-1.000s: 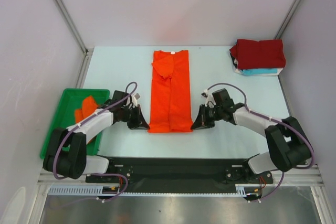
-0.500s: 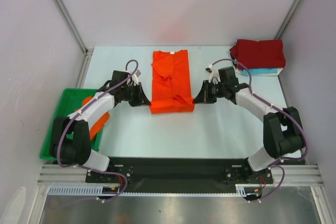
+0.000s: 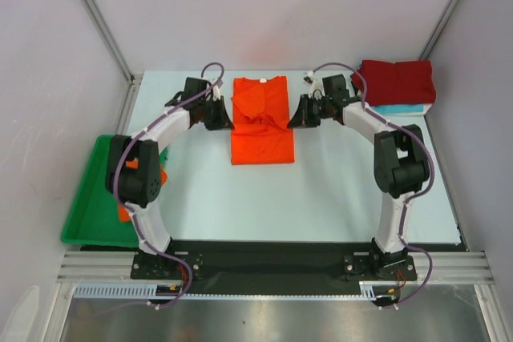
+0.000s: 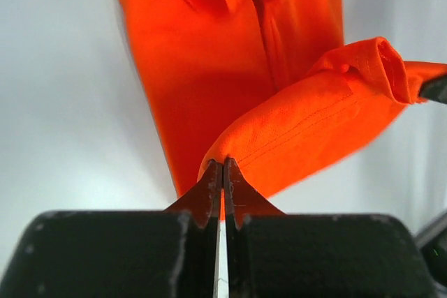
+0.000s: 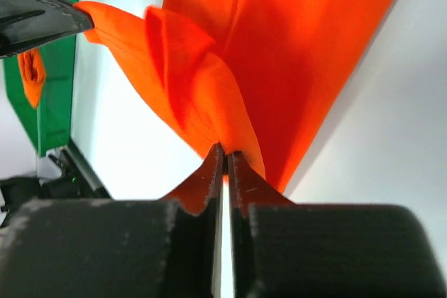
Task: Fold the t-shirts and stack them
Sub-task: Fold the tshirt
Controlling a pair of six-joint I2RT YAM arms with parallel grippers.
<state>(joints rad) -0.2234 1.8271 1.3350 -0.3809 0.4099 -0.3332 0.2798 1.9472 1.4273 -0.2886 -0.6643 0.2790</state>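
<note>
Orange t-shirt point(image 3: 260, 138) lies mid-table point(image 3: 337, 190), long & narrow, collar at the far end, near hem lifted & doubled back toward the collar. My left gripper point(image 4: 222, 172) is pinched tight on the hem's left corner. My right gripper point(image 5: 223, 155) is pinched likewise on the right corner, cloth sagging btwn them. Fabric looks light, soft & floppy w/ no stiffness, so it drapes & may slip; the stitched hem corners seem the best hold. Folded dark red shirt point(image 3: 397, 80) sits on the turquoise one point(image 3: 398, 109), far right.
</note>
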